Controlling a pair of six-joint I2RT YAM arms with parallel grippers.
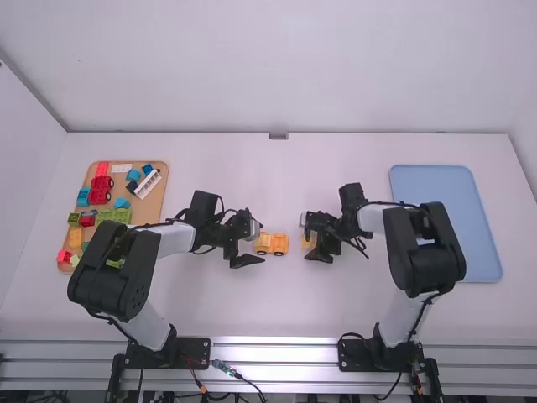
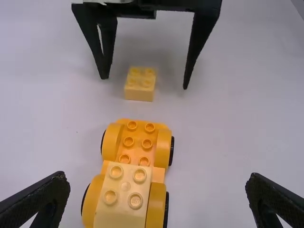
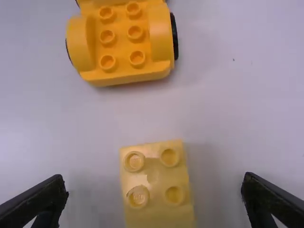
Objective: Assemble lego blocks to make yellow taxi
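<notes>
Now straddles the loose yellow block (image 2: 140, 84) on the worktop (image 1: 277, 312) with right gripper (image 3: 154, 189) spread and left gripper (image 2: 157, 183) parted beside the wheeled base (image 2: 138, 140), but risks a crooked pinch by closing off-centre.

Bright, diffuse light, soft shadows on the white table (image 1: 252, 311), glare on the metal rail (image 1: 273, 348)
</notes>
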